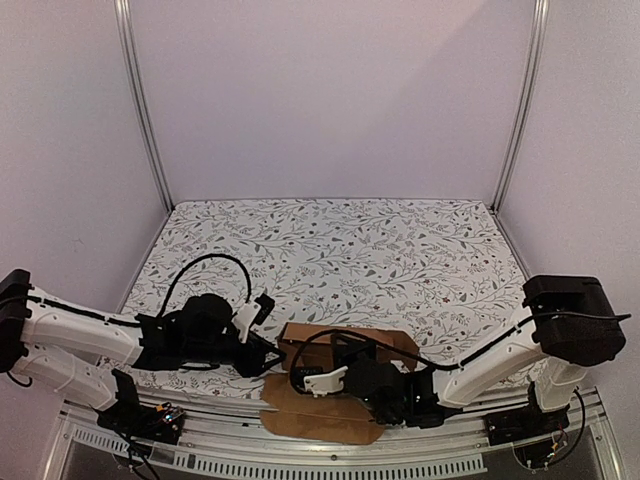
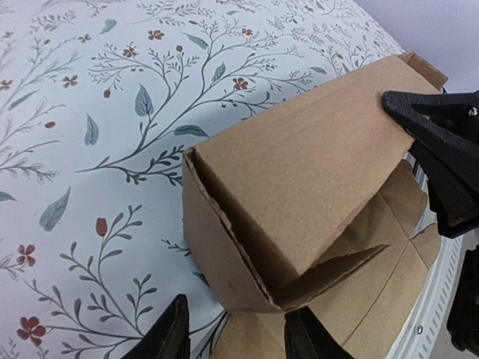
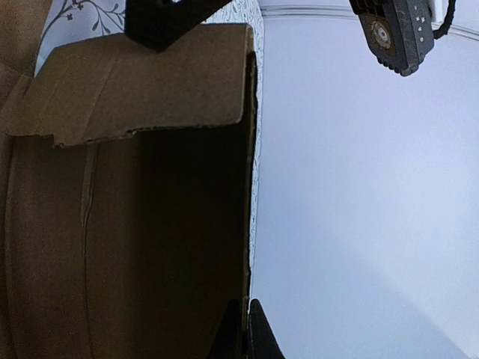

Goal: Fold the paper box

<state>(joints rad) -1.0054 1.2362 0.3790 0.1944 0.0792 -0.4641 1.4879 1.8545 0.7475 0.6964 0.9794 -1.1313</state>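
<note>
The paper box [image 1: 345,345] is plain brown cardboard, partly folded, at the table's near edge. One wall stands up, and a flat flap [image 1: 320,420] hangs over the front rail. In the left wrist view the box [image 2: 299,164] shows an upright panel and a side flap meeting at a corner. My left gripper [image 2: 239,340] is open, and that corner lies just ahead of its two fingertips. My right gripper [image 3: 247,329] is shut on the thin edge of the box's upright wall [image 3: 150,224]. Its black fingers [image 2: 441,149] show at the panel's far end.
The table has a floral-patterned cloth [image 1: 340,250], with white walls at the back and both sides. A metal rail [image 1: 300,460] runs along the near edge under the flap. My left arm's dark body [image 3: 397,34] shows above the box in the right wrist view.
</note>
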